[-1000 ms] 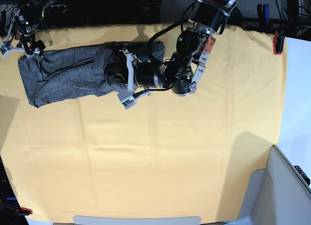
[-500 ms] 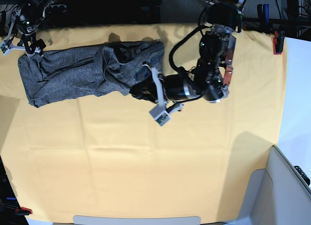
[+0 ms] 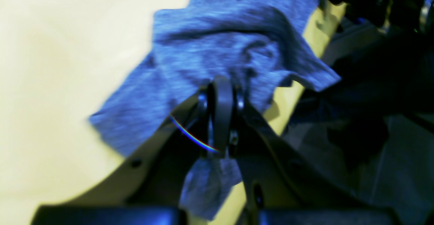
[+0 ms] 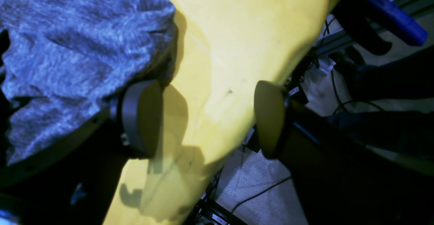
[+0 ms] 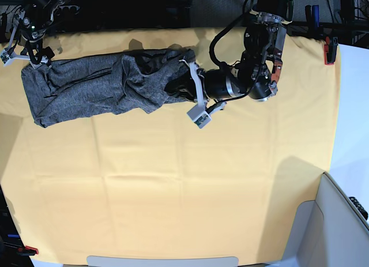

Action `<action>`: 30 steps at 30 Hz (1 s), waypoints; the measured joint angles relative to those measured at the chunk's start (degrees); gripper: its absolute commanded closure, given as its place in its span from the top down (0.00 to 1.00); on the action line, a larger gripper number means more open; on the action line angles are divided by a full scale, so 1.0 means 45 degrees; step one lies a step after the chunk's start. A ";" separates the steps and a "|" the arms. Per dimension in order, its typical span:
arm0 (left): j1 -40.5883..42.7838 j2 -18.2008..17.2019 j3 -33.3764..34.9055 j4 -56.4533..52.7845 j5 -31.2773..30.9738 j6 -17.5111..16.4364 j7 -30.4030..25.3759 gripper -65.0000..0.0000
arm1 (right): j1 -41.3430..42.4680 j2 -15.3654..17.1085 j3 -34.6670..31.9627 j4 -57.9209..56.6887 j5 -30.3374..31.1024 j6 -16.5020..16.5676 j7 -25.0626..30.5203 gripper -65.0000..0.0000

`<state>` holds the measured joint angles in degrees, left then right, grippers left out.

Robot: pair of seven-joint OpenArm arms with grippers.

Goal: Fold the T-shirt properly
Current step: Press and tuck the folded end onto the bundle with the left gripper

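The dark grey T-shirt (image 5: pixel 86 88) lies bunched in a long band across the back left of the yellow table cloth (image 5: pixel 184 180). My left gripper (image 5: pixel 176 85) is raised at the shirt's right end. In the left wrist view the left gripper (image 3: pixel 220 116) is shut on a fold of the T-shirt (image 3: pixel 217 41), and cloth shows on both sides of the jaws. My right gripper (image 5: pixel 23 56) hovers at the shirt's far left corner. Its pads (image 4: pixel 142 116) stand wide apart with only table cloth (image 4: pixel 217 65) between them, and the T-shirt (image 4: pixel 67 48) lies beside the left pad.
A red clamp (image 5: pixel 329 51) holds the cloth at the back right and another clamp (image 5: pixel 29 251) at the front left. A grey-white bin (image 5: pixel 334 221) stands at the front right. The table's back edge, with cables below, lies just behind the right gripper.
The left gripper has moved rightward, first toward the front, then back up. The shirt still reaches about as far right. The right gripper has hardly moved.
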<state>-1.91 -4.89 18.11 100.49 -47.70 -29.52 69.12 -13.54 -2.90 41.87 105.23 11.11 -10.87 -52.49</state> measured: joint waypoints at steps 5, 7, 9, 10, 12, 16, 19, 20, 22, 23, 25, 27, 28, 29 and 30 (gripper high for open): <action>-0.0005 0.0223 0.1253 -0.0471 -0.0058 0.0058 -0.0714 0.00 | -0.0024 0.0005 0.0000 0.0000 0.0000 0.0000 0.0000 0.65; -0.0010 0.0209 0.1831 -0.0661 -0.0044 0.0646 -0.1175 0.00 | -0.0024 -0.0015 0.0000 0.0000 0.0000 -0.0005 0.0000 0.65; -0.0039 0.0126 0.2443 -0.0874 -0.0049 0.0772 -0.1375 0.00 | -0.0024 -0.0029 0.0000 0.0000 0.0000 -0.0005 0.0010 0.65; -0.0039 0.0117 0.2696 -0.0913 -0.0044 0.0787 -0.1375 0.00 | -0.0024 -0.0024 0.0000 0.0000 0.0000 0.0000 0.0005 0.65; -0.0039 0.0126 0.3089 -0.0908 -0.0058 0.0797 -0.1384 0.00 | -0.0024 -0.0034 0.0000 0.0000 -0.0005 -0.0005 0.0005 0.65; -0.0068 0.0126 0.3653 -0.0879 -0.0058 0.0801 -0.1375 0.00 | -0.0024 -0.0029 0.0000 0.0000 0.0000 -0.0005 0.0005 0.65; -0.0078 0.0112 0.3735 -0.0826 -0.0063 0.0763 -0.1360 0.00 | -0.0024 -0.0029 0.0000 0.0000 0.0000 -0.0005 0.0005 0.65; -0.0073 0.0083 0.3735 -0.0714 -0.0053 0.0767 -0.1326 0.00 | -0.0024 -0.0029 0.0000 0.0000 -0.0005 -0.0005 0.0005 0.65; -0.0073 0.0049 0.3721 -0.0296 -0.0053 0.0772 -0.1316 0.00 | -0.0024 -0.0019 0.0000 0.0000 0.0000 -0.0005 0.0005 0.65; -0.0078 0.0044 0.3701 0.0039 -0.0005 0.0801 -0.1321 0.00 | -0.0029 -0.0029 0.0000 0.0000 0.0000 -0.0005 0.0010 0.65; -0.0073 0.0097 0.3293 0.0738 -0.0194 0.0714 -0.1326 0.00 | -0.0024 -0.0024 0.0000 0.0000 0.0000 -0.0005 0.0005 0.65; -0.0087 0.0136 0.2477 0.1263 -0.0209 0.0699 -0.1399 0.00 | -0.0024 -0.0015 0.0000 0.0005 0.0000 -0.0005 0.0005 0.65; -0.0155 0.0112 0.2040 0.1350 -0.0199 0.0714 -0.1457 0.00 | -0.0039 0.0005 0.0000 0.0010 0.0000 0.0000 0.0000 0.65; -0.0185 0.0092 0.1705 0.1302 -0.0141 0.0811 -0.1433 0.00 | -0.0053 0.0000 0.0000 0.0024 0.0000 -0.0010 0.0000 0.65; -0.0204 0.0063 0.1365 0.1190 -0.0010 0.0865 -0.1418 0.00 | -0.0068 -0.0005 -0.0005 0.0034 0.0000 -0.0005 0.0000 0.65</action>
<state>-2.83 -4.60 24.25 105.84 -47.75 -25.63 62.74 -13.85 -2.92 41.85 105.38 11.11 -10.90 -52.49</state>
